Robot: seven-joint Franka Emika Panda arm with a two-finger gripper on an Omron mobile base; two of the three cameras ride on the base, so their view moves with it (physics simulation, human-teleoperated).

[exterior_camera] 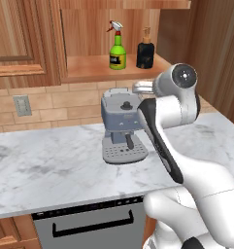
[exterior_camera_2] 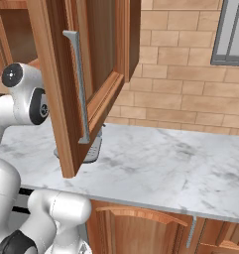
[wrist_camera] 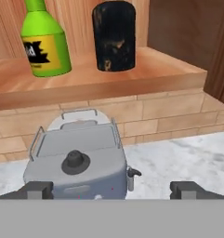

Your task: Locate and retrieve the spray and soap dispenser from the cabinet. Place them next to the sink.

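Green spray [exterior_camera: 118, 53] stands upright, red nozzle pointing left.

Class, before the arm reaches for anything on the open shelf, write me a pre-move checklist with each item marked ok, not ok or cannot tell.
1. Claw open and empty: ok, its tips stand wide apart with nothing between them.
2. Green spray bottle upright on the shelf: ok.
3. Black soap dispenser upright, standing apart from the spray bottle: ok.
4. Shelf front unobstructed: ok, no door covers it.
5. Coffee machine out of the reach path: not ok, it sits on the counter directly below the shelf, just ahead of the claw.
6. Sink in sight for the drop-off: cannot tell.
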